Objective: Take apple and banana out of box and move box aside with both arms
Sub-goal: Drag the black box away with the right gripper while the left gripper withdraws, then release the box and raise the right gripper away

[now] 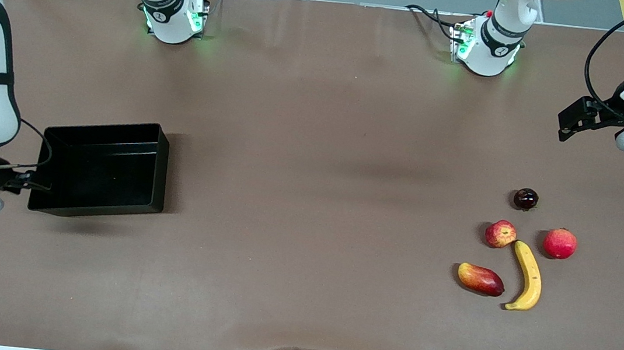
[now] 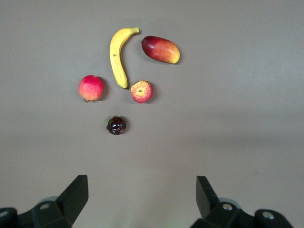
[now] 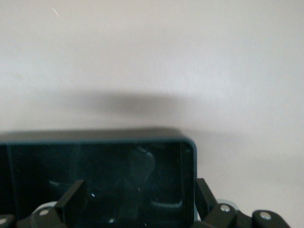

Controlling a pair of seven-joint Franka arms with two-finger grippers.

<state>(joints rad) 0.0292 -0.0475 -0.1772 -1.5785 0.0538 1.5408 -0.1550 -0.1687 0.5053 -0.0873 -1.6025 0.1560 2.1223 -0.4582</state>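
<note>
My right gripper (image 1: pixel 32 185) is open above the wall of the box (image 1: pixel 104 169) at the right arm's end of the table. My left gripper (image 2: pixel 142 197) hangs spread wide above bare table near the banana (image 1: pixel 528 276) and apple (image 1: pixel 500 233), which lie just beside each other at the left arm's end.
</note>
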